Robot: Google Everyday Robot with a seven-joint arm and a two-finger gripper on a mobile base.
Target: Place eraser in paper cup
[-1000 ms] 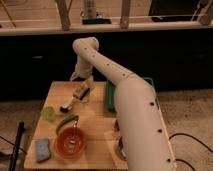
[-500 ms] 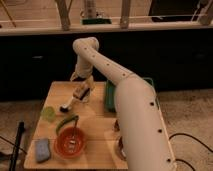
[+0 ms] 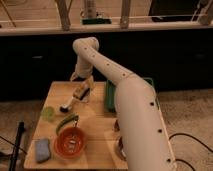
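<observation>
The small pale yellow-green paper cup (image 3: 48,113) stands near the left edge of the wooden table (image 3: 95,131). A small pale part with a dark end (image 3: 67,106), a finger of my open gripper, hangs above the table right of the cup. My gripper (image 3: 83,92) hangs over the far middle of the table, with a dark pad at its fingertip and nothing held. The white arm (image 3: 125,95) reaches from the lower right across the table's right side.
A wide orange bowl (image 3: 70,142) sits at the front left with a blue sponge (image 3: 42,150) to its left. A green elongated object (image 3: 67,121) lies behind the bowl. A green tray (image 3: 111,96) stands beside the arm. A dark wall runs behind the table.
</observation>
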